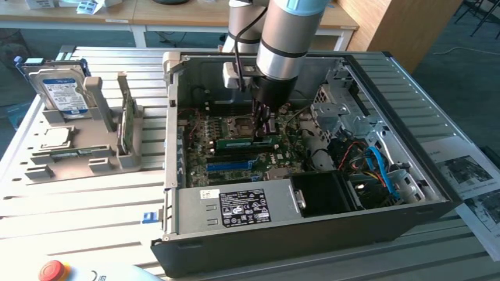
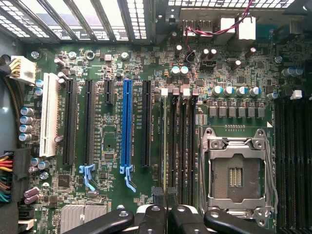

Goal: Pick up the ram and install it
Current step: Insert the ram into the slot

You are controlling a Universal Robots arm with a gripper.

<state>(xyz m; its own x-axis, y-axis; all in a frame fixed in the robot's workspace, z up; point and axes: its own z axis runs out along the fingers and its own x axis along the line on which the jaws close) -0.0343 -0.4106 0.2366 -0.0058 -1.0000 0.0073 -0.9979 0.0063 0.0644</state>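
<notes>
Slatted metal table carries an open black computer case, laid on its side with the motherboard exposed.

Gripper is inside the case. Its jaws are closed, pinching the ram at one end. In the wrist view the ram appears edge-on, running away from the gripper along the outermost slot of the memory bank. The stick stands on edge in that slot; whether it is fully seated cannot be determined.

Remaining black memory slots lie just beside it, between it and the processor socket. On its other side are a black expansion slot and then the blue slot. Power supply sits at the end of the case nearest the exterior camera.

Outside the case, toward the exterior view's left, a grey fixture holds a hard drive upright and a small square silver chip lying flat.
</notes>
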